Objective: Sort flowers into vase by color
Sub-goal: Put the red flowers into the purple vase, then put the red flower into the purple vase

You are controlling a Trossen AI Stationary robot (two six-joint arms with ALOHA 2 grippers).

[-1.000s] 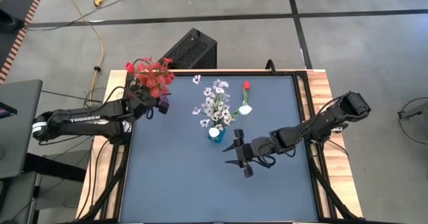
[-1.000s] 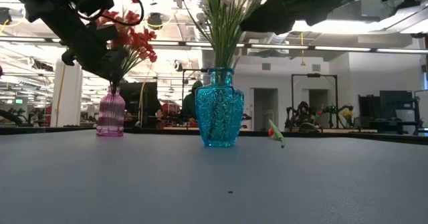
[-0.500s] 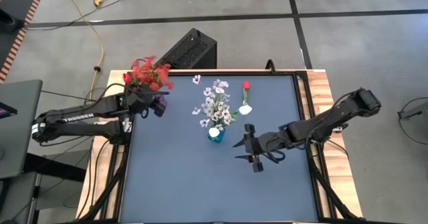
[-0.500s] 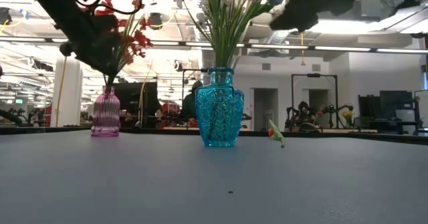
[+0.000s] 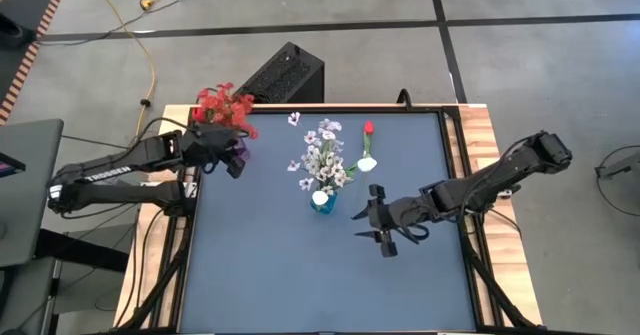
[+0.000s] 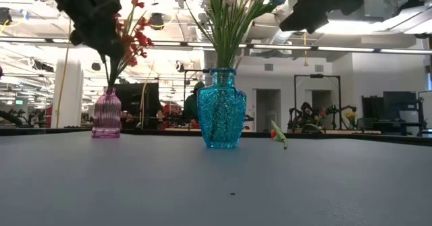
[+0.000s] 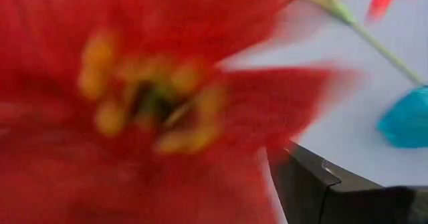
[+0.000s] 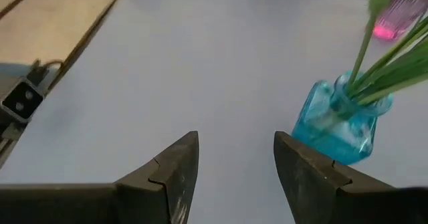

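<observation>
High view: left arm (image 5: 110,169) reads "TROSSEN"; nothing else legible.

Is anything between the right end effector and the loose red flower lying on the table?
The white flower in the blue vase. The right end effector hovers open beside the blue vase; the red flower lies beyond, off to the vase's side.

Overhead looks straight down; table-level faces across, sharing blue vase (image 5: 322,201).

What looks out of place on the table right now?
A red flower lies loose on the table beyond the blue vase.
</observation>
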